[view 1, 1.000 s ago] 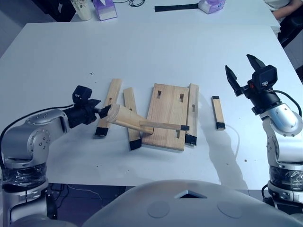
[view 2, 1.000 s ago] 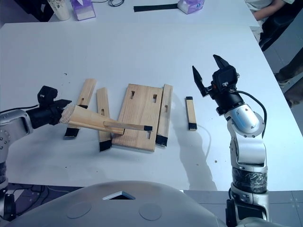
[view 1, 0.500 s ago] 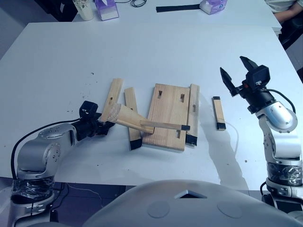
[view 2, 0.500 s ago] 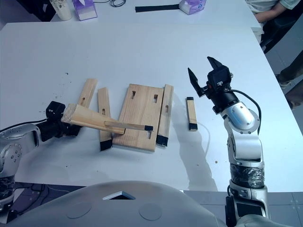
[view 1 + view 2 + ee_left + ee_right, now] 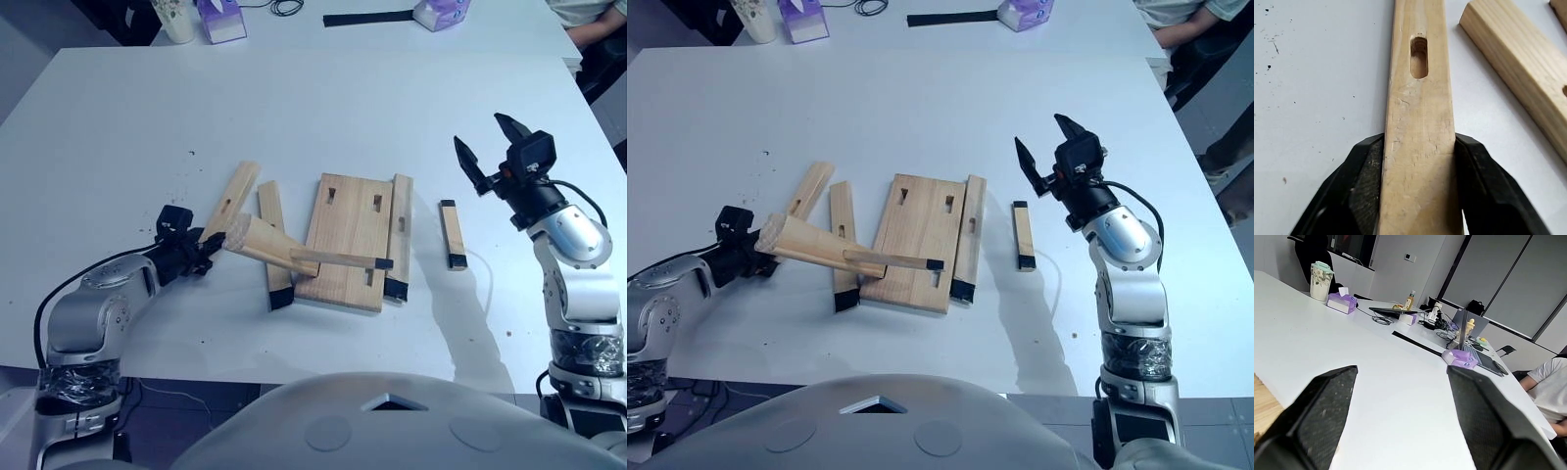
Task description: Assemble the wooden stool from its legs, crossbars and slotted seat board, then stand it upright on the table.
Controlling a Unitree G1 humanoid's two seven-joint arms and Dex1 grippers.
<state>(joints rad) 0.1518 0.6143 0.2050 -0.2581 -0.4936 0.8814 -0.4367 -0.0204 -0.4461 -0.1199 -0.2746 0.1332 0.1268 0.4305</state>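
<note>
Left eye view. Change: compared with half a second ago, the leftmost leg slants further from the seat board. Its near end has swung outward, and the left gripper is clamped on it. The right gripper hangs spread wide above the table, right of the board, holding nothing.

Count, by size:
- One seat board, lying flat.
- Four legs: the leftmost leg; a second leg just left of the board; a third leg along its right edge; a tilted leg standing up from the board's near left slot.
- Two crossbars: a fitted crossbar projecting from the tilted leg over the board's near left part, and a loose crossbar lying right of the board.
</note>
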